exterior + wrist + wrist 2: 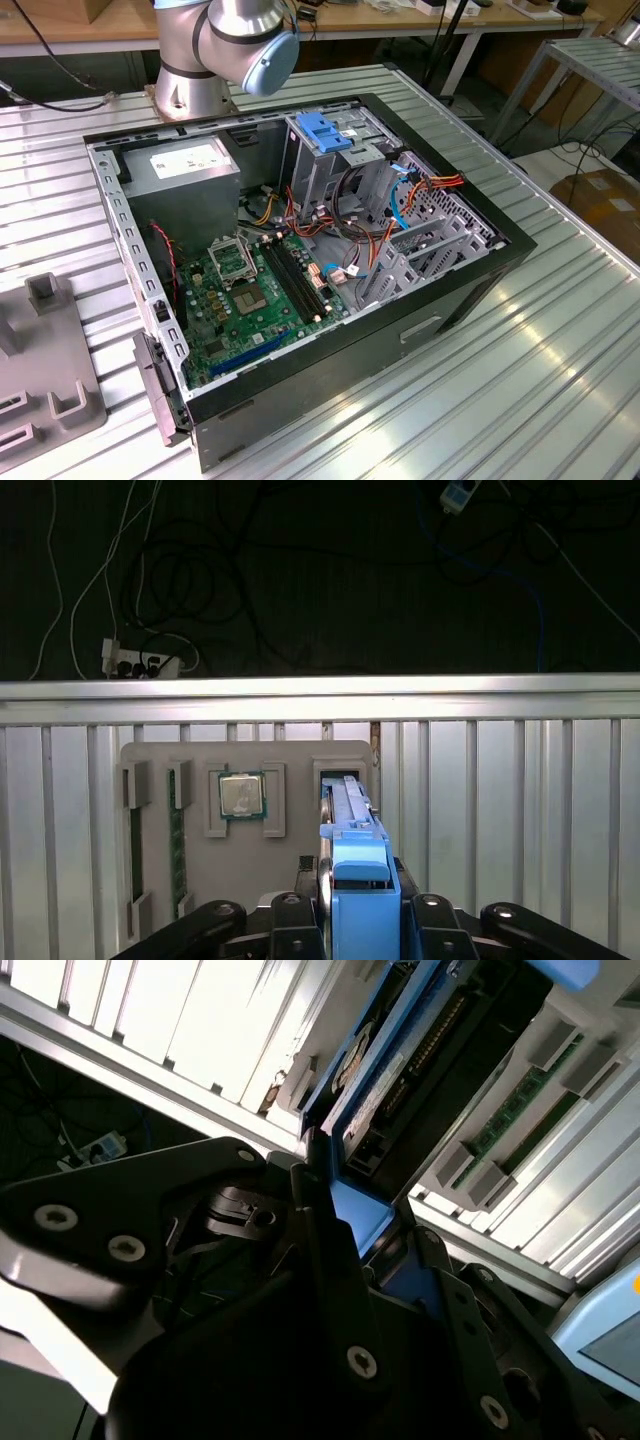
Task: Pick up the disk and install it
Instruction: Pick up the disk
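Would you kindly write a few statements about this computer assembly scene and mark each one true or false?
1. The computer case lies open on the ribbed metal table. True.
2. The disk already sits inside the case's metal cage. False: the gripper holds it by its blue bracket at the grey tray.
3. A processor chip lies in a tray pocket near the disk. True.
4. The handle on top of the metal cage is red. False: it is blue.
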Action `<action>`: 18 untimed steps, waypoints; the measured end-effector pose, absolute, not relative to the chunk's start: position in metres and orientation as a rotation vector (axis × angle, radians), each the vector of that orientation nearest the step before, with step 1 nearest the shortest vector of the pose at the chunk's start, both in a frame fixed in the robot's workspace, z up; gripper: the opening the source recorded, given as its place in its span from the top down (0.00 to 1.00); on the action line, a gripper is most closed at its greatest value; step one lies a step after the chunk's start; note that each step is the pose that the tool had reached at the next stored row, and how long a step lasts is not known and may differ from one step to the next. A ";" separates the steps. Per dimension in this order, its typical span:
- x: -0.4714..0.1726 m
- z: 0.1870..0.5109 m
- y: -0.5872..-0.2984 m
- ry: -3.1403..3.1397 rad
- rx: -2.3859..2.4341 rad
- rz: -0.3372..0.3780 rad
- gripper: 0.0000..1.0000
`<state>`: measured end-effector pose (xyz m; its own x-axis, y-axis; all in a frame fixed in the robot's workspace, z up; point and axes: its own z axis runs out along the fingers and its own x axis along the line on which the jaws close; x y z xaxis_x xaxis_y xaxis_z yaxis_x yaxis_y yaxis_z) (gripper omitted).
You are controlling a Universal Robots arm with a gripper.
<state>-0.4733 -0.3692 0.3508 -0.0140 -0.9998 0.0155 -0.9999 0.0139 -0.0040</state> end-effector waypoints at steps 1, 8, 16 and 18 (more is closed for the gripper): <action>-0.473 0.351 -0.369 -2.231 2.200 0.021 0.63; -0.473 0.360 -0.369 -2.231 2.200 0.021 0.63; -0.473 0.362 -0.369 -2.231 2.200 0.021 0.63; -0.473 0.363 -0.369 -2.231 2.200 0.021 0.63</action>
<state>-0.4733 -0.3692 0.3634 -0.0140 -0.9998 0.0150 -0.9999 0.0139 -0.0040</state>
